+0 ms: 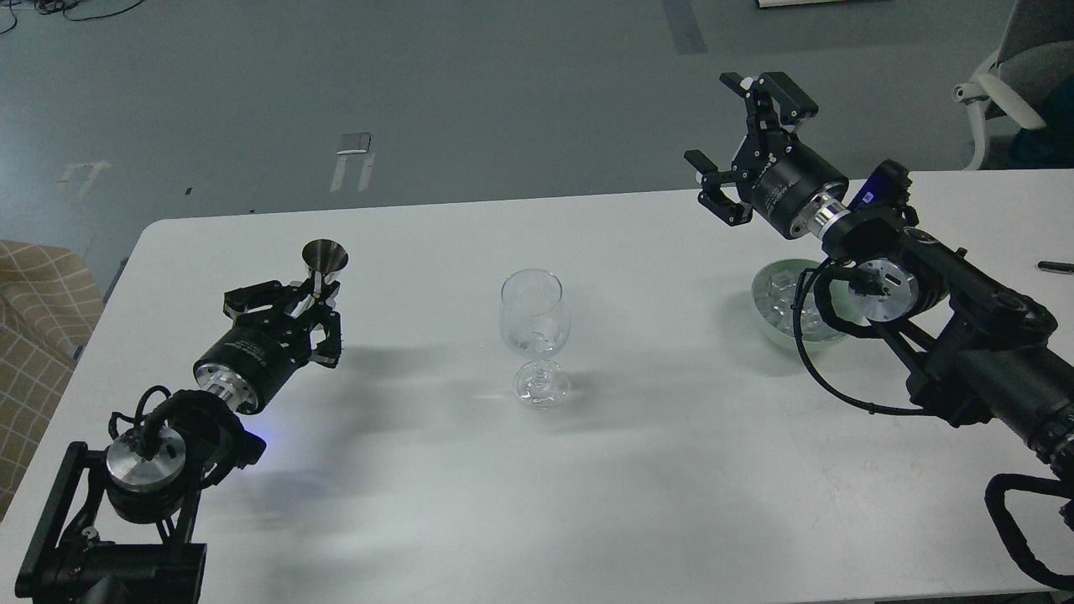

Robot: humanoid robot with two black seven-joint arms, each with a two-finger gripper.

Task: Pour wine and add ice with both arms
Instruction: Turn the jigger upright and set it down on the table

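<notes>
Altogether one wine glass (534, 334), two grippers: left gripper (312, 300), right gripper (749, 143).

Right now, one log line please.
left gripper: holds metal jigger | right gripper: open, raised | glass: upright, centre | ice: in bowl

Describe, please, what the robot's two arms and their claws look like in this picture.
Both arms are black and jointed. Each has a thick cylindrical black wrist body ending in a bright silver ring, a round silver disc at the joint behind, and looped black cables. The left claw and right claw are black, angular, multi-link fingers. The right claw shows a small white tip; a blue part sits on the right arm. Faint white lettering marks the wrist bodies, too small to read.
</notes>
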